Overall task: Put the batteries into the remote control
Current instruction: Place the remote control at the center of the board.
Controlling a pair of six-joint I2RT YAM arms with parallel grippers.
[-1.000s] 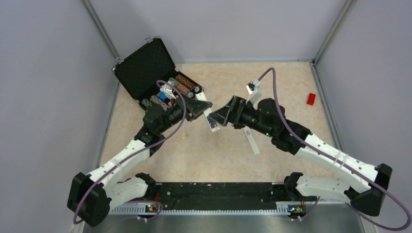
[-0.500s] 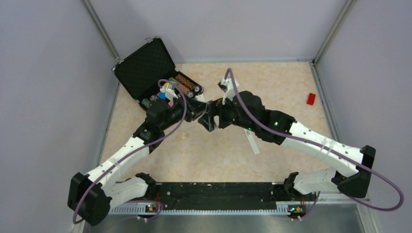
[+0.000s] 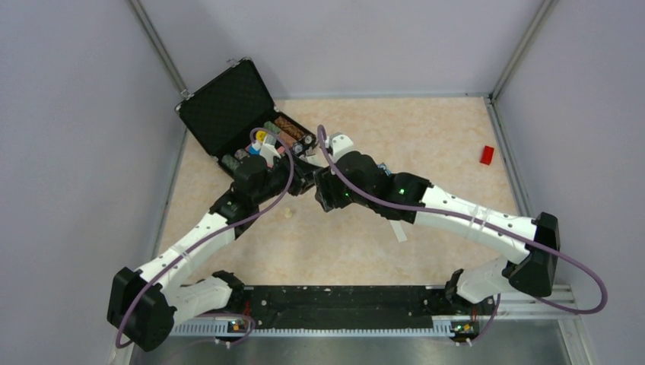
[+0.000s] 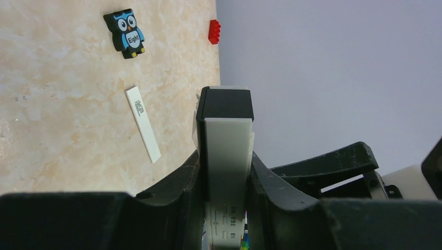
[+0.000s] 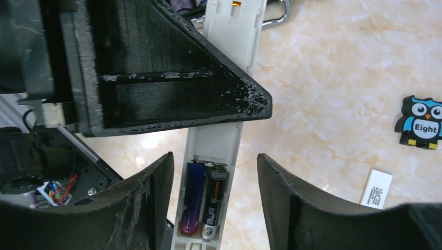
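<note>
Left end effector: clamped on the remote control, one finger pressed on each long side, dark end sticking out past the tips.
Right end effector: open, straddling the battery end of the remote control, with a clear gap on one side and the other finger just beside it.
Remote control: gripped above the desk, between the two end effectors, compartment uncovered.
Batteries: two, side by side inside the remote control's open compartment, one purple, one black.
White strip: flat on the desk near the remote control, printed mark at one end.
Owl tag: on the desk, beyond the white strip from the remote control, marked "Eight".
Red block: at the desk edge, well apart from the remote control.
Black case: open, lid raised, just behind the remote control in the top view, small parts inside.
</note>
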